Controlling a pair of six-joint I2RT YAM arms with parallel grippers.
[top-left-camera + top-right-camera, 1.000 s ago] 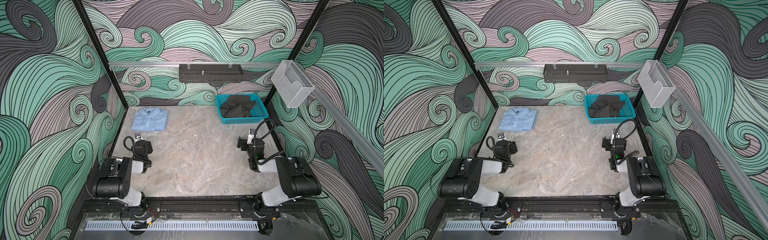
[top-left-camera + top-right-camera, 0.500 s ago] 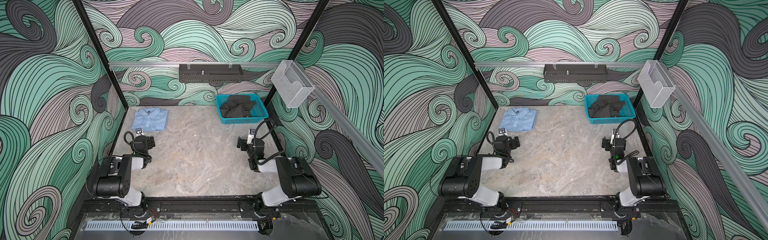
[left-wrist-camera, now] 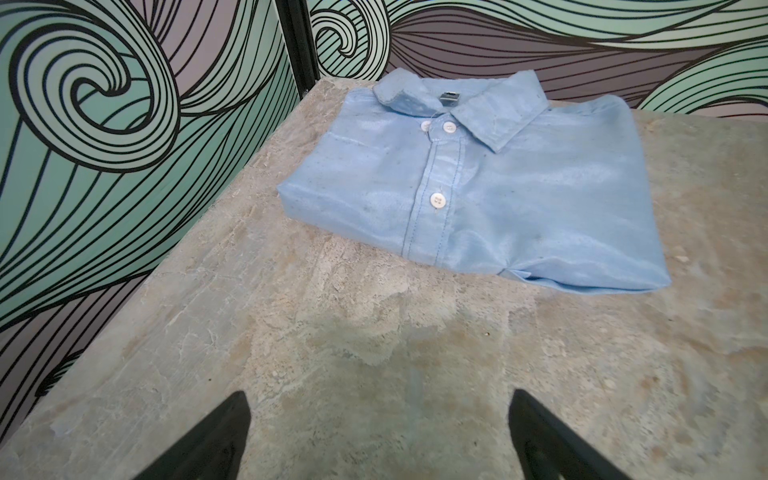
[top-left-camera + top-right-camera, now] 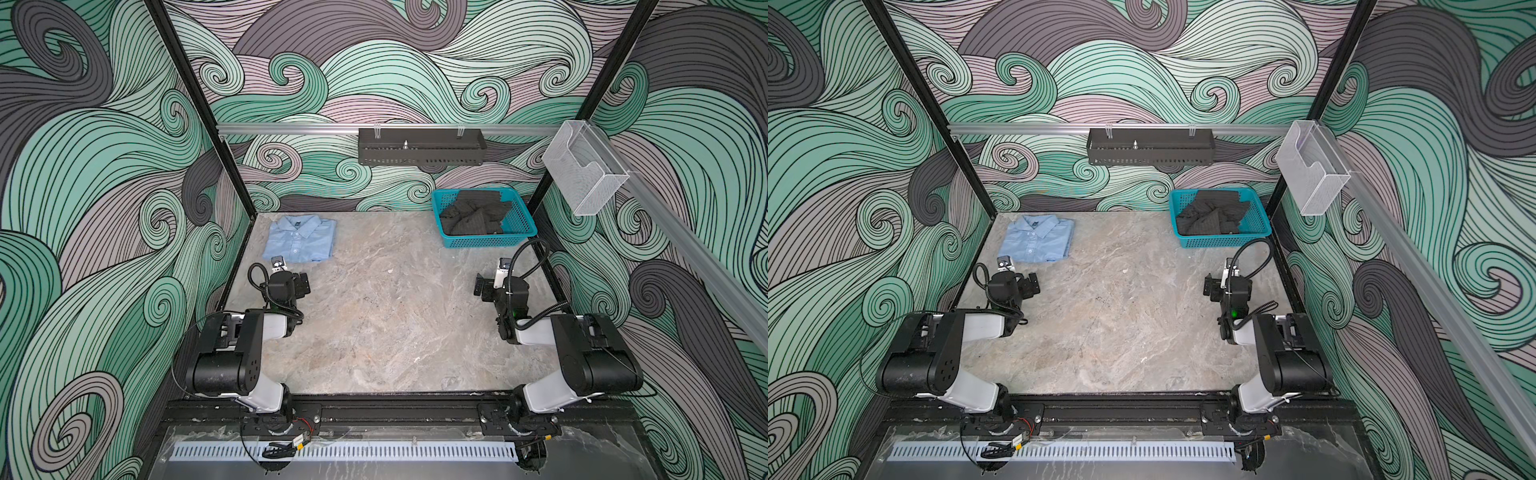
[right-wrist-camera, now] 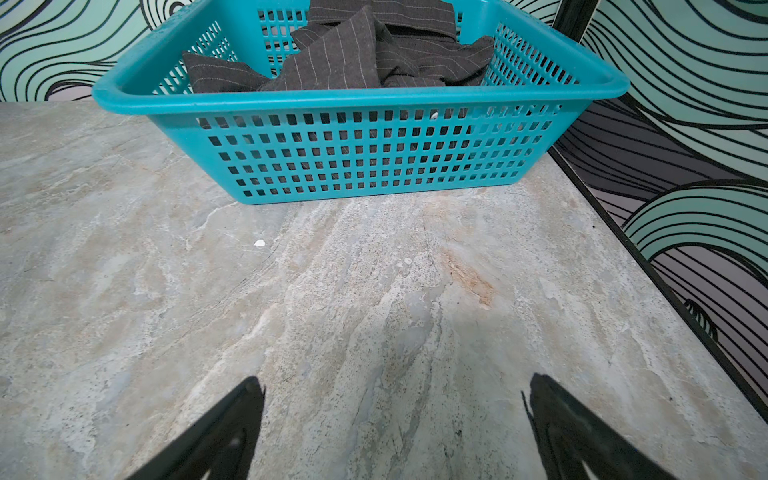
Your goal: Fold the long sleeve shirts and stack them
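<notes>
A light blue long sleeve shirt (image 4: 300,241) (image 4: 1037,241) lies folded, collar and white buttons up, at the table's far left corner. The left wrist view shows this shirt (image 3: 478,195) a short way ahead of my left gripper (image 3: 378,399), which is open with only bare table between its fingers. In both top views the left gripper (image 4: 300,284) (image 4: 1030,286) hovers just in front of the shirt, apart from it. My right gripper (image 4: 482,289) (image 5: 392,382) is open and empty over bare table, in front of the basket.
A teal mesh basket (image 4: 486,242) (image 5: 353,99) at the far right holds crumpled dark pinstriped cloth (image 4: 473,214) (image 5: 353,54). A black rack (image 4: 422,146) hangs on the back rail, a white wire-mesh holder (image 4: 584,176) on the right rail. Patterned walls close in the stone table (image 4: 395,316).
The left gripper has opened wider and shifted slightly away from the near edge, toward the shirt. The right arm has not moved. The shirt and basket lie as before.
</notes>
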